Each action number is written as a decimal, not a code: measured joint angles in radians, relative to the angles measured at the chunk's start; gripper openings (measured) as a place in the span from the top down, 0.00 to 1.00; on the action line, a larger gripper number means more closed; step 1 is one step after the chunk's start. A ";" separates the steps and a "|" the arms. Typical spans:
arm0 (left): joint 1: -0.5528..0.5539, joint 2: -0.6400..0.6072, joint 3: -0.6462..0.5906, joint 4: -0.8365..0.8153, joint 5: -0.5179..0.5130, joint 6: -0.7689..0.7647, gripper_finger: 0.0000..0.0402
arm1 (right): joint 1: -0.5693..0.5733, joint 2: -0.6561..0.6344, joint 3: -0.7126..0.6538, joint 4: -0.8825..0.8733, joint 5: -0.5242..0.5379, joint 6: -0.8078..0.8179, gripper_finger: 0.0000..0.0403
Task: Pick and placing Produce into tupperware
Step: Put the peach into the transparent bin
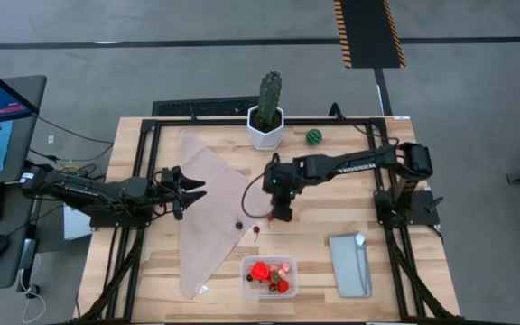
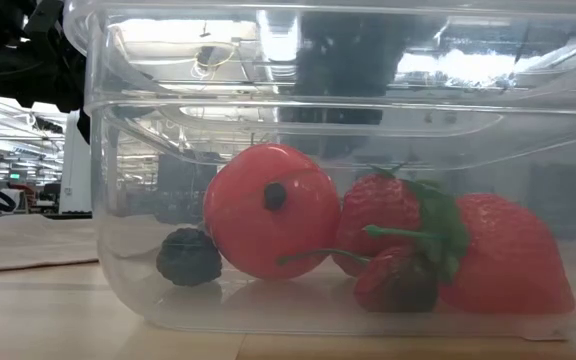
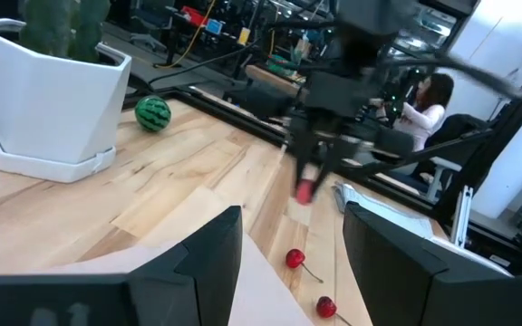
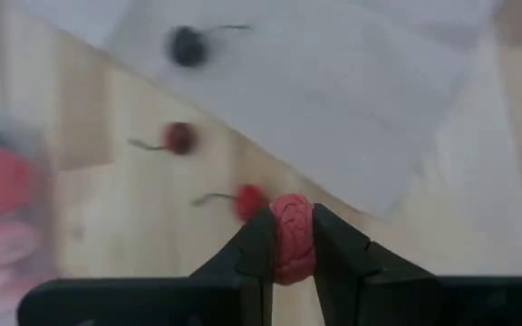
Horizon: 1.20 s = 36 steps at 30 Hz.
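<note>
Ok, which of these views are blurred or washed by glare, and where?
Right wrist view: only the pink raspberry pinched in the right claw is sharp; the cherries and cloth behind are soft. Left wrist view: the right arm is smeared. Low view: ceiling lights glare across the tupperware wall. High view: even, sharp.

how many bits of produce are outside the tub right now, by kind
cherries: 3
pink berry, held in the right gripper: 1
green striped ball: 1
total: 5
</note>
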<state>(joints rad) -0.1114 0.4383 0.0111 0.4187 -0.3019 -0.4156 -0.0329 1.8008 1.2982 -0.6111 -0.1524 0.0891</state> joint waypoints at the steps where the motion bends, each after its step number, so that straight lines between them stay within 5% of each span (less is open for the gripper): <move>1: 0.000 0.000 0.000 0.000 0.000 0.000 0.55 | 0.014 0.000 0.014 -0.008 0.000 0.000 0.81; 23: 0.000 0.000 0.000 -0.001 0.007 -0.008 0.55 | 0.411 0.000 0.116 0.087 0.076 0.222 0.79; 36: 0.000 0.000 0.000 -0.001 0.007 -0.008 0.55 | 0.477 0.082 0.122 0.162 0.069 0.317 0.77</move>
<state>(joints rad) -0.1112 0.4381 0.0113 0.4175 -0.2952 -0.4240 0.4437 1.8823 1.4199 -0.4486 -0.0832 0.4063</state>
